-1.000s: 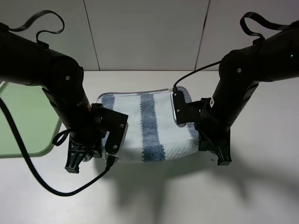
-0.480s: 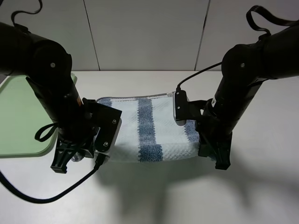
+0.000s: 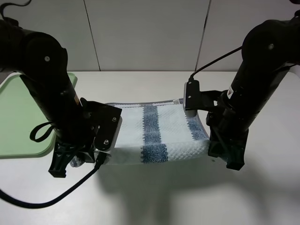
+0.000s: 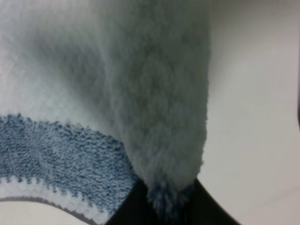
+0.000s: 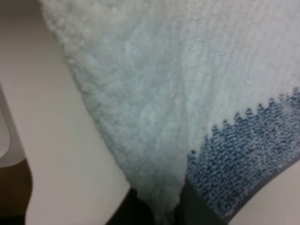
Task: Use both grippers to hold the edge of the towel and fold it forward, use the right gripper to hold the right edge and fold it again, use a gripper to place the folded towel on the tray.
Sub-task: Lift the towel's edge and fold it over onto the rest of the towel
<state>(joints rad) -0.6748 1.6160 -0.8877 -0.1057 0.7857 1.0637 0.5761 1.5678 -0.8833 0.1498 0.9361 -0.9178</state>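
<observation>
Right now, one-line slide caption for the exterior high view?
Left gripper and right gripper pinch the towel by its near edge, held raised; tray at left.

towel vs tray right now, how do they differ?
The towel is striped blue-grey and white terry; the tray is plain pale green. The towel's near edge is raised, pinched by the left gripper and right gripper; the tray lies flat, untouched. The towel sits between the arms; the tray is at the left. Both rest on the table.
</observation>
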